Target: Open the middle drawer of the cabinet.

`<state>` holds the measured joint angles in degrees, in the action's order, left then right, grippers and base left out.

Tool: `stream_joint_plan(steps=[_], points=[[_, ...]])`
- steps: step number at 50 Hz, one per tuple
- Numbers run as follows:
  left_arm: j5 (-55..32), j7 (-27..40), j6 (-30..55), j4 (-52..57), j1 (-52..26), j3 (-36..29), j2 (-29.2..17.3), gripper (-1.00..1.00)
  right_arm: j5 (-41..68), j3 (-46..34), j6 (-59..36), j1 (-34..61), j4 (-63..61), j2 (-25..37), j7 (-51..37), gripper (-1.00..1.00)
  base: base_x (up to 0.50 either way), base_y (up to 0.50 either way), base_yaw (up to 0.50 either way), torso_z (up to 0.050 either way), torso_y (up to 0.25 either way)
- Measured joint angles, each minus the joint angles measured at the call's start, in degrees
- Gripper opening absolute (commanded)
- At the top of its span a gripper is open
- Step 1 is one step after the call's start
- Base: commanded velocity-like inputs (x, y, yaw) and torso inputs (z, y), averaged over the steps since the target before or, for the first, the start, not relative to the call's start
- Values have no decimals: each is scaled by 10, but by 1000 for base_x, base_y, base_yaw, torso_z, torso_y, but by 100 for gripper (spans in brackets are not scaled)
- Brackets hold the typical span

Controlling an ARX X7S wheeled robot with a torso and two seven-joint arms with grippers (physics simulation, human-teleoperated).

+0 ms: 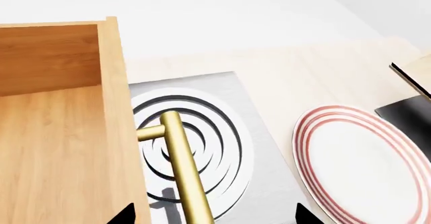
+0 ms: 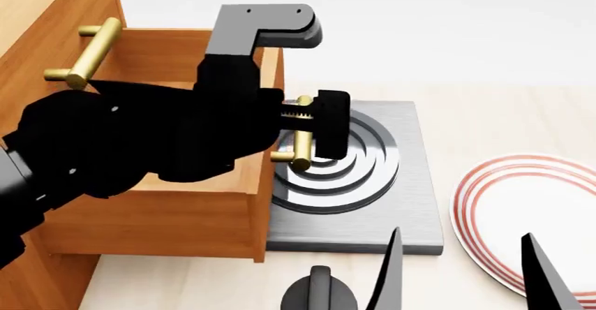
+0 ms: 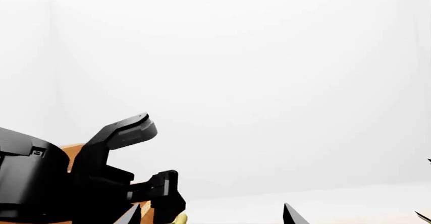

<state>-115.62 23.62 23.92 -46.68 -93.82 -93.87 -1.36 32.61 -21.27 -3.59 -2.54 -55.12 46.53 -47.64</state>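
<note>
The cabinet [image 2: 38, 17] stands at the left in orange-brown wood grain. Its middle drawer [image 2: 158, 212] is pulled well out, and its bare wooden inside [image 1: 54, 143] shows. The drawer's brass bar handle [image 1: 183, 168] juts from the face panel [image 1: 124, 133]. My left gripper [image 1: 214, 215] is open, its two black fingertips [image 1: 125, 214] straddling the handle with a gap on each side. In the head view that gripper [image 2: 315, 125] sits at the handle [image 2: 301, 149]. My right gripper [image 2: 461, 275] hangs open and holds nothing, low at the front right.
A closed drawer face above carries another brass handle [image 2: 88, 55]. Beside the pulled drawer a grey hob plate [image 2: 410, 205] with concentric rings lies on the pale counter. A white plate with red rims [image 2: 521, 212] lies to its right.
</note>
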Motion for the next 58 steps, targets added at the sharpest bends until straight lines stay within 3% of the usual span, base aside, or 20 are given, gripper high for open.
stream_joint_plan(steps=[26,38,50,58], points=[[-19,-53,-75,32,1,-67,-23,100,-1,-3,4,0,1,3,-2,100,6,-5,-11,0,0],[-15,-40,-129,17,-1,-3,3,100,-2,-7,3,2,0,3,-3,100,0,0,0,0,0],[-12,-27,-137,9,3,16,10,100,-3,-9,4,3,0,5,-4,100,0,0,0,0,0],[38,-37,-173,11,3,22,12,100,-4,-10,5,3,0,5,-5,100,0,0,0,0,0]])
